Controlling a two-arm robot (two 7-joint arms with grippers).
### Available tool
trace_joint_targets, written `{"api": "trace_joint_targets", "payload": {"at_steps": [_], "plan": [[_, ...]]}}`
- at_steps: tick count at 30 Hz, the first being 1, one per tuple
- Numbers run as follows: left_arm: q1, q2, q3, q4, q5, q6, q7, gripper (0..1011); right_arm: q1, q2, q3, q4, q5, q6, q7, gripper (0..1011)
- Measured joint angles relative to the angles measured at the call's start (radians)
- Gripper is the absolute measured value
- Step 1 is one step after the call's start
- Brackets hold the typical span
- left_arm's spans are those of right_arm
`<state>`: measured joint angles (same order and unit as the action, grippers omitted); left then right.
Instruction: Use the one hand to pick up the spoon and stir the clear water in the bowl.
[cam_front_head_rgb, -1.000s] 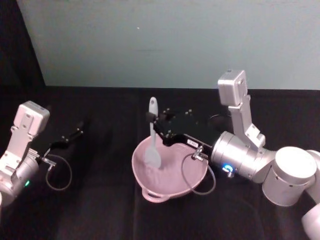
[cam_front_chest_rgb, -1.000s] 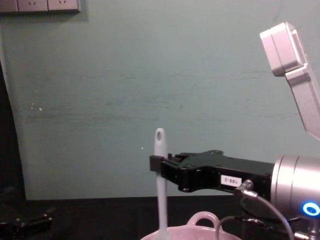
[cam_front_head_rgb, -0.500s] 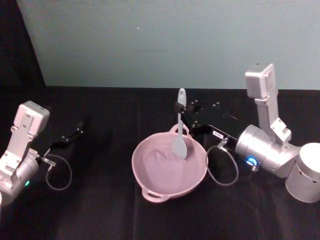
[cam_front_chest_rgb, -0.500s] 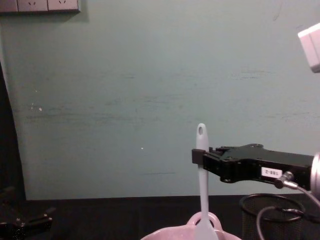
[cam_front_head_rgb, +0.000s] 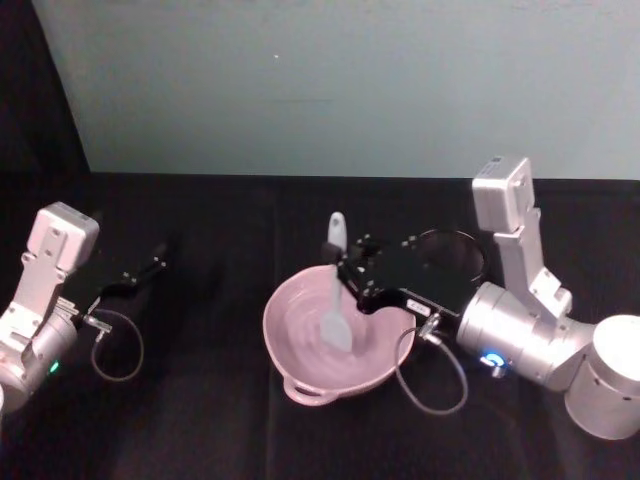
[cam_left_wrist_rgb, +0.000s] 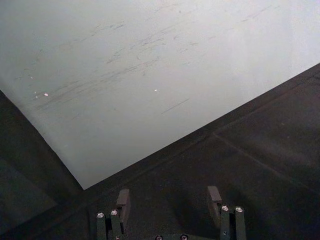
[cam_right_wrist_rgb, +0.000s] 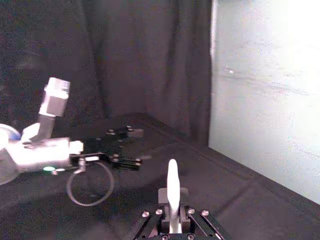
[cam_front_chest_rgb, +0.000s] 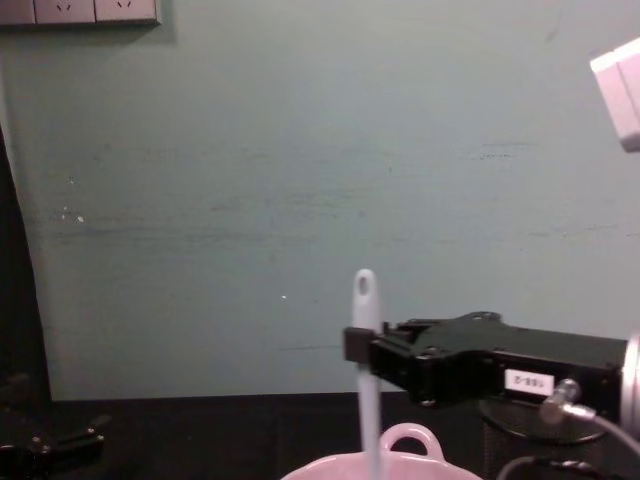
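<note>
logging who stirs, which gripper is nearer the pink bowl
Right. The right gripper sits at the far rim of the bowl, shut on the spoon, scoop down inside. The left gripper is open, well off to the bowl's left.

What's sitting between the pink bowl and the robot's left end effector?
Nothing. In the head view, just bare black table lies between the left end effector and the bowl.

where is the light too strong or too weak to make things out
Right wrist view: glare whitens the pale wall. Head view: the black left gripper nearly merges with the dark tabletop. Chest view: even light, the long slim white plastic spoon stands clear against the wall.
</note>
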<state>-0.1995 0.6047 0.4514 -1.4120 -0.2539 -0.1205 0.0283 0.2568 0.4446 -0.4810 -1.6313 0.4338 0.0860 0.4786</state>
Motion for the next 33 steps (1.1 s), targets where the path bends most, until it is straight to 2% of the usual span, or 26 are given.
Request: {"api": "trace_joint_targets", "payload": {"at_steps": [8, 18, 25, 33], "plan": [[0.0, 0.0, 0.0, 0.0, 0.0, 0.0, 0.0, 1005, 0.008, -0.02, -0.028, -0.003, 0.0, -0.004, 0.011, 112], [0.0, 0.0, 0.0, 0.0, 0.0, 0.0, 0.0, 1005, 0.073, -0.059, -0.038, 0.109, 0.006, -0.019, 0.025, 112], [0.0, 0.0, 0.0, 0.0, 0.0, 0.0, 0.0, 1005, 0.103, -0.056, -0.013, 0.157, 0.006, -0.034, 0.018, 112], [0.0, 0.0, 0.0, 0.0, 0.0, 0.0, 0.0, 1005, 0.086, -0.022, 0.025, 0.133, -0.001, -0.037, -0.006, 112]]}}
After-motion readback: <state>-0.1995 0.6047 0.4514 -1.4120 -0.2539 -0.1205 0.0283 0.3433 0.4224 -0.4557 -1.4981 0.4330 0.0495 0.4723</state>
